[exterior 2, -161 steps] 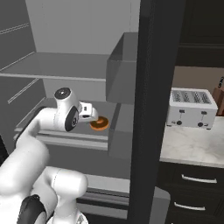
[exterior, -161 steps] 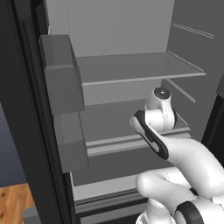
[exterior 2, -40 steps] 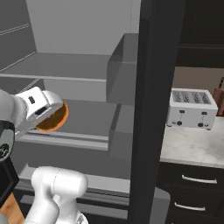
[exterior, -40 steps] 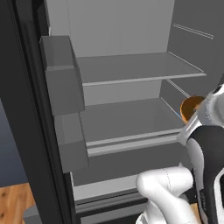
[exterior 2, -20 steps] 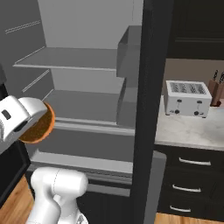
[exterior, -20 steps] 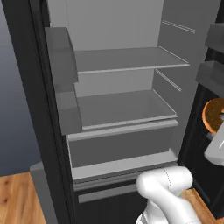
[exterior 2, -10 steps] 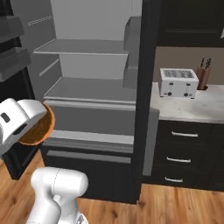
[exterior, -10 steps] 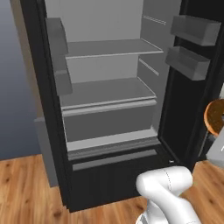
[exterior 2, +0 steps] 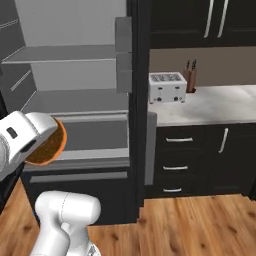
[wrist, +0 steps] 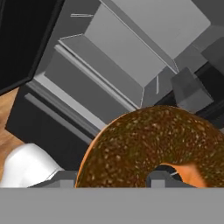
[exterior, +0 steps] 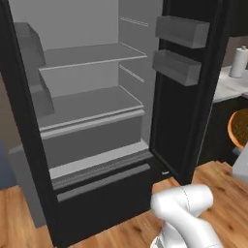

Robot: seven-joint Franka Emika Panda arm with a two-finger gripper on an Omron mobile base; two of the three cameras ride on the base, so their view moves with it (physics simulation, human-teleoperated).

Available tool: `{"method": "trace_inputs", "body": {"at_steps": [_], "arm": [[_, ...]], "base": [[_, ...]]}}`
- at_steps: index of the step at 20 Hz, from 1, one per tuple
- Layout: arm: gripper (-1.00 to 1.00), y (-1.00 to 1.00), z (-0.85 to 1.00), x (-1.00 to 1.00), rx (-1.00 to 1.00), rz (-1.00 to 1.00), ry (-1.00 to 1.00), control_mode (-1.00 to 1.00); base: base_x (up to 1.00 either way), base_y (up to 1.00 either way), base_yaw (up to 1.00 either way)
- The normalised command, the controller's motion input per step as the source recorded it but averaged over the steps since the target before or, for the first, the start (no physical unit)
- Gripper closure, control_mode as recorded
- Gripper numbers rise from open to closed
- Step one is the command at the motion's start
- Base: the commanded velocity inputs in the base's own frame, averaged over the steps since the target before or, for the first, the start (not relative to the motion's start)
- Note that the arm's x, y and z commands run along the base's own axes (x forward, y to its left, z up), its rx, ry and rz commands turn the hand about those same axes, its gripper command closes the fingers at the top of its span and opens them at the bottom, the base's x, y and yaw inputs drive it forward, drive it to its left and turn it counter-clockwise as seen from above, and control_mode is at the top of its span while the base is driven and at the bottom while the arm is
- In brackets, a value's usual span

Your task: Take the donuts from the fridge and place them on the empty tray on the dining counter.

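Pincer [wrist: 159,177] is clamped partway on the orange-brown donut [wrist: 153,146], which sits lower right in the hand view; one finger tip pokes through the ring hole. In the right base view the donut [exterior 2: 47,144] hangs at the left edge, level with the fridge's [exterior 2: 75,100] lower shelf and clear of it; in the left base view it's at the right edge [exterior: 238,128]. Fridge doors open, visible shelves bare. No purple donut, tray or dining worktop in frame, so the bearing from pincer to drop-off can't be told; likely the base has to turn first. Ring is held roughly on edge. Toaster [exterior 2: 167,86] on a side worktop, upper right. No legible labels or writing anywhere.
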Motion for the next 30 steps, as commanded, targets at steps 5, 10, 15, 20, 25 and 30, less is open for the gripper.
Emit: {"method": "trace_inputs", "body": {"at_steps": [5, 10, 15, 20, 25, 30], "arm": [[1.00, 0.00, 0.00, 0.00, 0.00, 0.00, 0.00, 1.00], [1.00, 0.00, 0.00, 0.00, 0.00, 0.00, 0.00, 1.00], [1.00, 0.00, 0.00, 0.00, 0.00, 0.00, 0.00, 1.00], [1.00, 0.00, 0.00, 0.00, 0.00, 0.00, 0.00, 1.00], [1.00, 0.00, 0.00, 0.00, 0.00, 0.00, 0.00, 1.00], [1.00, 0.00, 0.00, 0.00, 0.00, 0.00, 0.00, 1.00]], "base": [[-0.07, 0.00, -0.44], [-0.28, 0.00, -0.43], [-0.31, 0.00, -0.46], [-0.15, -0.01, -0.48], [0.01, -0.11, -0.48], [0.24, -0.17, -0.48]]}}
